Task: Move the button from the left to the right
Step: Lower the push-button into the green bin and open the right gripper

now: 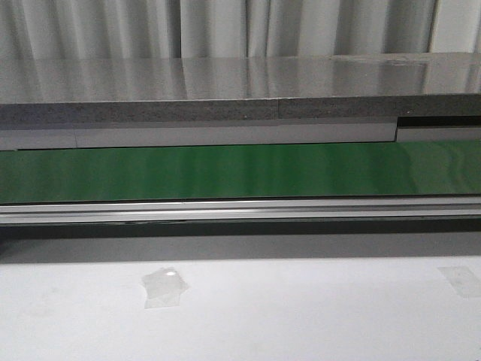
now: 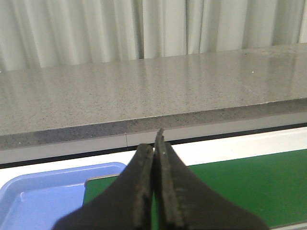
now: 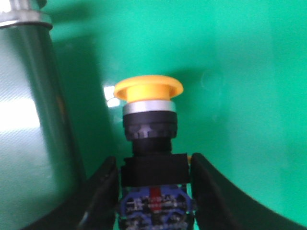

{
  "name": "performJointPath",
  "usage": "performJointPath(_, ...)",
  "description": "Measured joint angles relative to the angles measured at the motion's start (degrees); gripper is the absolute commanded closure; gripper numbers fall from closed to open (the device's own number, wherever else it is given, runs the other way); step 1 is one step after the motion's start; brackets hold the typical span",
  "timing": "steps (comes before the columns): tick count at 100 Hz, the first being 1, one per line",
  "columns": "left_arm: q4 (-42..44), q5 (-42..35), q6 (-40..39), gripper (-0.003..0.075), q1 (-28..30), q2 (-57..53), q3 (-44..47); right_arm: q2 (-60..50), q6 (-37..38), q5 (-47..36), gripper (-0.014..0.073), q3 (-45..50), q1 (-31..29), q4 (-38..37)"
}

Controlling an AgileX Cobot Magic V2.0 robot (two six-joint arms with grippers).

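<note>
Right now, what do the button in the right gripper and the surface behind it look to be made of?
The button: glossy yellow cap, likely plastic; bright ring beneath looks like metal; matte black body, probably plastic. The green surface looks smooth, slightly sheened, perhaps rubber or PVC belt. The right gripper grips the body.

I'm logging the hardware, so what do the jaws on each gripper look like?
The left gripper has black, wedge-shaped jaws tapering to a tip, with rough, worn-looking inner faces. The right gripper has smooth, glossy black jaws curving outward toward their base. No cables or markings show.
</note>
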Motion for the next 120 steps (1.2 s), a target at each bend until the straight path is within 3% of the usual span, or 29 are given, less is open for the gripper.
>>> performJointPath(22,0.0,0.0,0.0,0.0740,0.0,0.0,0.0,0.7,0.0,0.1,0.0411,0.0,-0.1,-0.1)
performJointPath(44,0.0,0.0,0.0,0.0740,0.0,0.0,0.0,0.7,0.0,0.3,0.0203,0.0,-0.6,-0.3)
performJointPath(51,0.0,0.0,0.0,0.0740,0.0,0.0,0.0,0.7,0.0,0.4,0.0173,0.0,-0.6,-0.8)
performJointPath(105,0.0,0.0,0.0,0.0740,0.0,0.0,0.0,-2.3,0.2,0.3,0.0174,0.0,-0.6,-0.8)
performJointPath(120,0.0,0.0,0.0,0.0740,0.0,0.0,0.0,-5.5,0.4,-0.9,0.0174,0.0,-0.6,4.0)
